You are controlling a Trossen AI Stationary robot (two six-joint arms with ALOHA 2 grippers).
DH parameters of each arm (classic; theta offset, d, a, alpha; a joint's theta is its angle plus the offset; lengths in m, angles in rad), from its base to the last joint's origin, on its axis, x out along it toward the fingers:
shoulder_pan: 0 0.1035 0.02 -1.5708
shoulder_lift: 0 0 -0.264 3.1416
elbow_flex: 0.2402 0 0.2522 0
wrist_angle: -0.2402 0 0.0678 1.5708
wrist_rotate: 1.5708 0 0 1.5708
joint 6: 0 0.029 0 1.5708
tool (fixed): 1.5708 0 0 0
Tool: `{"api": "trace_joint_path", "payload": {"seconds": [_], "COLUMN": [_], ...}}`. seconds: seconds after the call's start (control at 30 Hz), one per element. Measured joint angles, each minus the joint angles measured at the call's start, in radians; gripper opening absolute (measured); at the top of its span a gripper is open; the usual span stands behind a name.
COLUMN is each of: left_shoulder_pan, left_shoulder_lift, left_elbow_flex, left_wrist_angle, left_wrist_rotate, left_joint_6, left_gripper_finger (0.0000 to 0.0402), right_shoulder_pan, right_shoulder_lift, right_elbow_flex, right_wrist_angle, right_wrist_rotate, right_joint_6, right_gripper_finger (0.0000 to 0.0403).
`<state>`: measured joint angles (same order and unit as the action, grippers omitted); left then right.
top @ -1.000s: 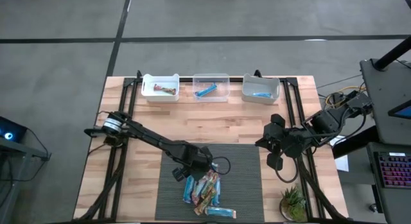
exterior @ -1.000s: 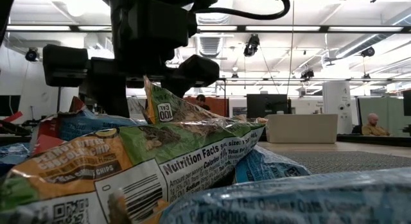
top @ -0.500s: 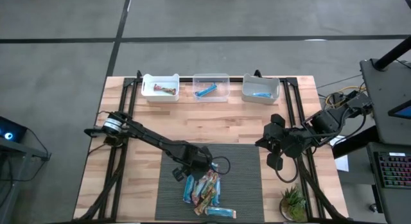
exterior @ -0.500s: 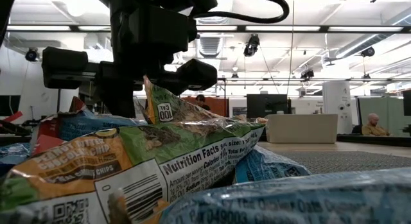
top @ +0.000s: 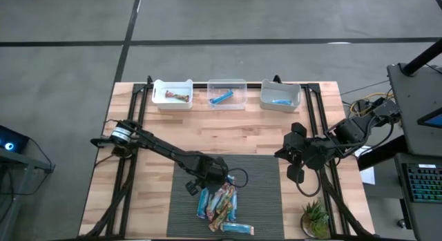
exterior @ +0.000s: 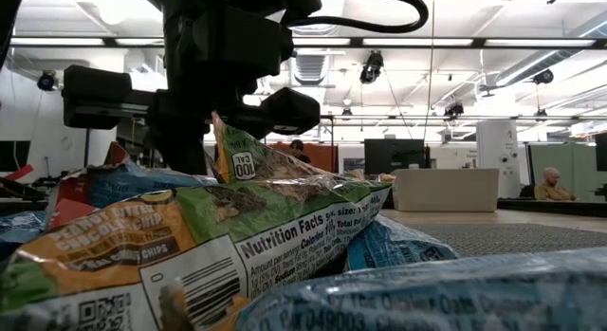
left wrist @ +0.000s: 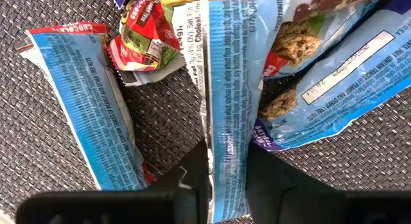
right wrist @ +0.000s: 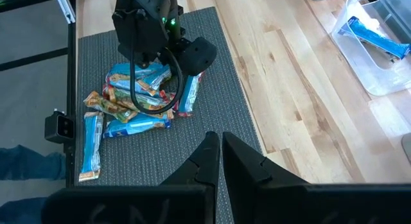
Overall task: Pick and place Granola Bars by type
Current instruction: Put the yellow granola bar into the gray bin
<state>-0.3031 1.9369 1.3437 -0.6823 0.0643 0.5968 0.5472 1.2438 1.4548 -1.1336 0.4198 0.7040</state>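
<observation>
A pile of granola bars [top: 219,205], blue ones and multicoloured ones, lies on the dark mat [top: 262,179] near the table's front edge. My left gripper [top: 206,184] points down at the pile's far end, shut on a light blue bar [left wrist: 225,89]. In the low view it stands behind a green multicoloured bar [exterior: 237,227]. Another blue bar [left wrist: 96,108] lies beside the held one on the mat. My right gripper [top: 295,170] hangs shut and holds nothing above the mat's right edge. My left gripper pinches the light blue bar between its two fingers, one on each long edge [left wrist: 226,144], near the bar's far end. The fingers come from above, pointing steeply down, and lie across the bar. The bar lies flat in the pile on the mat.
Three small bins stand along the far edge: a white one [top: 173,94] with a multicoloured bar, a clear one [top: 226,94] with a blue bar, another [top: 280,94] with a light blue bar. One blue bar [top: 237,228] lies apart. A small plant [top: 316,219] stands front right.
My left gripper has stayed over the pile's far end and drawn its fingers together onto the light blue bar. The bars have not moved.
</observation>
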Motion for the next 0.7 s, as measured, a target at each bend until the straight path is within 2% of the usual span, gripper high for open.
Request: {"api": "trace_joint_path", "payload": {"seconds": [0.3, 0.7], "left_shoulder_pan": [0.000, 0.028], "left_shoulder_lift": [-0.004, -0.008], "left_elbow_flex": [0.033, 0.267], "left_wrist_angle": [-0.036, -0.218], "left_wrist_rotate": [-0.005, -0.081], "left_joint_6": [-0.003, -0.002], "left_gripper_finger": [0.0049, 0.0048], "right_shoulder_pan": [0.000, 0.000], "right_shoulder_lift": [0.000, -0.033], "right_elbow_flex": [0.000, 0.000], "right_wrist_angle": [0.000, 0.006], "right_wrist_rotate": [0.000, 0.001], "right_joint_6": [-0.001, -0.001], "right_gripper_finger": [0.0013, 0.0013]}}
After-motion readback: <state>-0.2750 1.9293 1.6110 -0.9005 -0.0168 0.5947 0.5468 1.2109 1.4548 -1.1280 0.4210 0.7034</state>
